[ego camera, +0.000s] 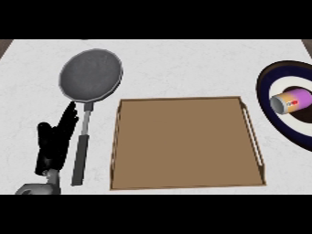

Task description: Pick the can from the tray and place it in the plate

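Left robot hand [56,139] seen spread, lower left | can [291,100] laid sideways on plate [280,125], far right | right hand unseen

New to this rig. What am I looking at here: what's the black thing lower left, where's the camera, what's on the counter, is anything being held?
The camera sits at the head of a humanoid robot and looks steeply down at a pale kitchen counter. The black shape at lower left is the robot's left hand on its grey forearm, open with fingers up, resting beside a pan and holding nothing. The right hand is not in the picture.

On the counter: a grey frying pan at upper left with its handle running down towards the camera, a brown tray in the middle with nothing in it, and a dark plate with a white ring at the right edge. A small can lies on its side in that plate, so the can is already out of the tray.
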Motion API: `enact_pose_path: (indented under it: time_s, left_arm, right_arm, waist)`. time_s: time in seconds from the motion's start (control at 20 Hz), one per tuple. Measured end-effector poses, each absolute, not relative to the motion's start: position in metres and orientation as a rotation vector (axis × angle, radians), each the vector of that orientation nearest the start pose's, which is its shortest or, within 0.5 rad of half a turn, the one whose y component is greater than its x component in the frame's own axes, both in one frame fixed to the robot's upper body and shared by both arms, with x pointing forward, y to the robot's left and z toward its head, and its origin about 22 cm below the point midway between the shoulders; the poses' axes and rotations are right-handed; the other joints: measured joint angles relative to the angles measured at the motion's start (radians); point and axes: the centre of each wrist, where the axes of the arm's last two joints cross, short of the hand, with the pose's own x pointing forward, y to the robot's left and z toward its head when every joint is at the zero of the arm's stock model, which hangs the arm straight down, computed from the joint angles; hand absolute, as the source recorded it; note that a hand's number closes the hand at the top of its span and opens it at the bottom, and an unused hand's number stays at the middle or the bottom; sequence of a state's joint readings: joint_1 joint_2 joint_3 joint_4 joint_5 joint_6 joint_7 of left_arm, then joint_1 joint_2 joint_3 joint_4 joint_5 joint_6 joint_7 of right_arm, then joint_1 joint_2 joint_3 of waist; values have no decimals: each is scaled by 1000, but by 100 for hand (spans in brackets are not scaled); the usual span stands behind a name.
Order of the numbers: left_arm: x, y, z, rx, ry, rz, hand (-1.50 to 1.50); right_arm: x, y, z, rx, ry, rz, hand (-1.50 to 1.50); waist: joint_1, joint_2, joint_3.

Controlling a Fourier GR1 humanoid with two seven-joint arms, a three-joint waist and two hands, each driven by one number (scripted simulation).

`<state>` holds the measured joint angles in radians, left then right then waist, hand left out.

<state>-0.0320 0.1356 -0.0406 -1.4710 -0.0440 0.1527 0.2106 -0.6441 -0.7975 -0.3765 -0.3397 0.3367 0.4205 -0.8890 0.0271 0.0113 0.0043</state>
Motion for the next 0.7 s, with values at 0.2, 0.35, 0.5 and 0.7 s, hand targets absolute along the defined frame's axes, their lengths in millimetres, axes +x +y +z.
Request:
enact_pose_path:
  time_s: [0.2,0.35,0.5,0.7]
  left_arm:
    - [252,247,-7,231,-1297,-42,0]
    - [253,243,-5,229,-1300,-45,0]
    - [252,243,-9,224,-1303,-52,0]
    - [253,245,-10,223,-1302,-57,0]
  right_arm:
    - [313,-515,75,-355,-1801,522,-150]
    - [308,-519,71,-373,-1791,524,-150]
    - [307,-517,64,-391,-1777,530,-150]
    - [304,-517,57,-414,-1767,525,-150]
  waist:
    - [-1,-1,0]
    - [0,0,0]
    - [3,1,0]
    - [6,2,0]
